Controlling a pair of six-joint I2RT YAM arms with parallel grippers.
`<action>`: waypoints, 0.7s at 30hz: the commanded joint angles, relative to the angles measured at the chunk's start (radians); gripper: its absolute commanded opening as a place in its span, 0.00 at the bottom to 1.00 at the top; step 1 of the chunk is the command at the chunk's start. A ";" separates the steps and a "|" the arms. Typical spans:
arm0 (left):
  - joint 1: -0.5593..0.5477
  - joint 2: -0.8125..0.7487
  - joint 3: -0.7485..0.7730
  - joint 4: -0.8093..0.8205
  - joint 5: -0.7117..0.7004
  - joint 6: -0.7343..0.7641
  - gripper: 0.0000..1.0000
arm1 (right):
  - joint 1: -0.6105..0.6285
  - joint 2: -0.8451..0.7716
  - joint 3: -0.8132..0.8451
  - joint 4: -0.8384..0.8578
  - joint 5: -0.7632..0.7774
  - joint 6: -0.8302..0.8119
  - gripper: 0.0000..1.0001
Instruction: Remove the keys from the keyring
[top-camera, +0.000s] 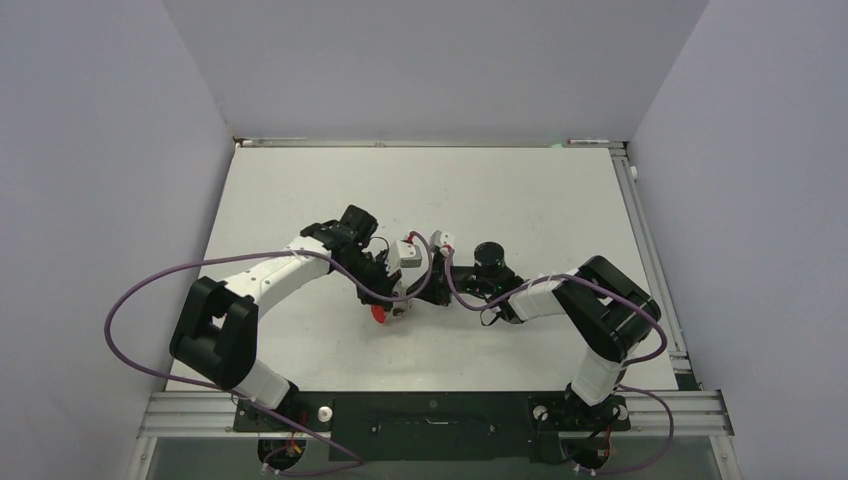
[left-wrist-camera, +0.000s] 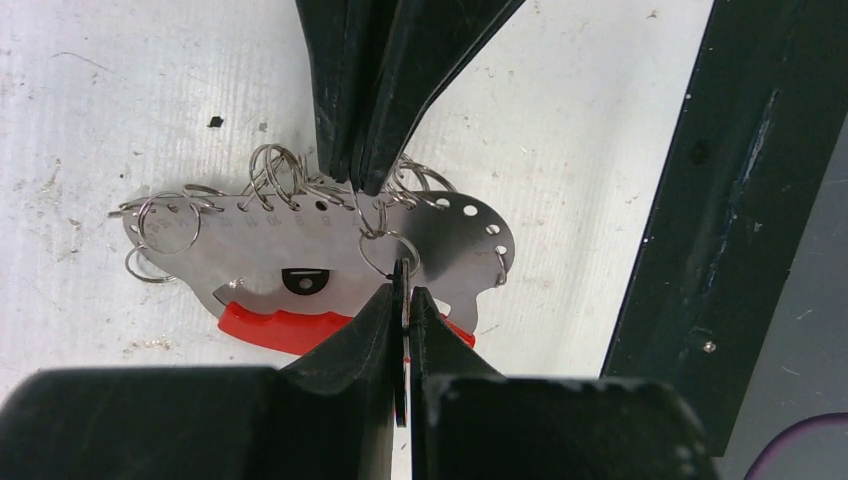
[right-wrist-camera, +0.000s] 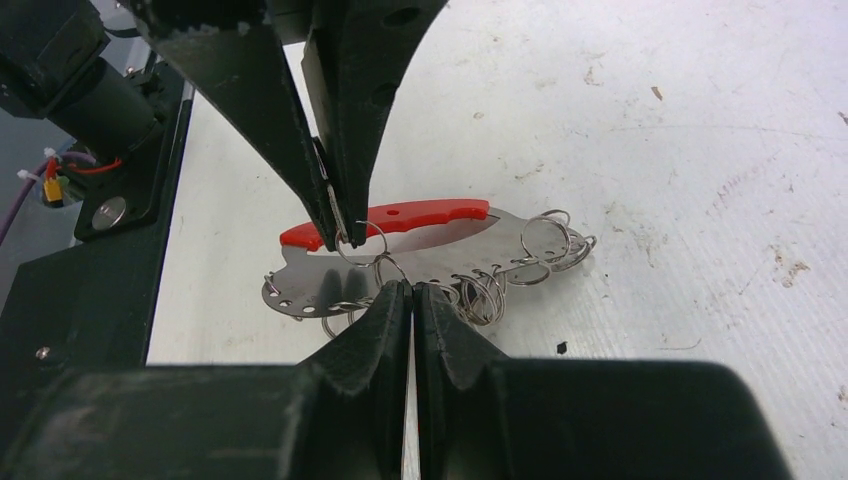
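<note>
The keyring (left-wrist-camera: 320, 245) lies on the white table: a curved grey metal band with a bright red edge (left-wrist-camera: 285, 328) and several thin wire rings along its holed rim. My left gripper (left-wrist-camera: 404, 290) is shut on a thin flat key (left-wrist-camera: 403, 335), seen edge-on, which hangs on a wire ring (left-wrist-camera: 372, 262) at the band. My right gripper (right-wrist-camera: 411, 290) is shut on a wire ring linked to the key's ring. In the right wrist view the left fingers (right-wrist-camera: 345, 180) pinch the key (right-wrist-camera: 331, 208) over the red edge (right-wrist-camera: 420, 214). I cannot make out a second key.
Both grippers meet at the table's middle, over the red edge of the band (top-camera: 381, 313). Purple cables (top-camera: 150, 285) loop off both arms. A black frame bar (left-wrist-camera: 720, 220) runs along the right of the left wrist view. Grey walls enclose the table.
</note>
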 joint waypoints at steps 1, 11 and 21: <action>0.002 -0.025 -0.004 0.014 -0.012 0.010 0.00 | -0.019 -0.015 0.015 0.076 0.051 0.065 0.05; 0.000 0.025 -0.006 0.017 -0.057 0.022 0.00 | -0.023 0.002 -0.018 0.230 0.088 0.180 0.05; -0.005 0.059 -0.005 0.080 -0.033 -0.011 0.00 | -0.007 0.034 -0.056 0.446 0.039 0.268 0.05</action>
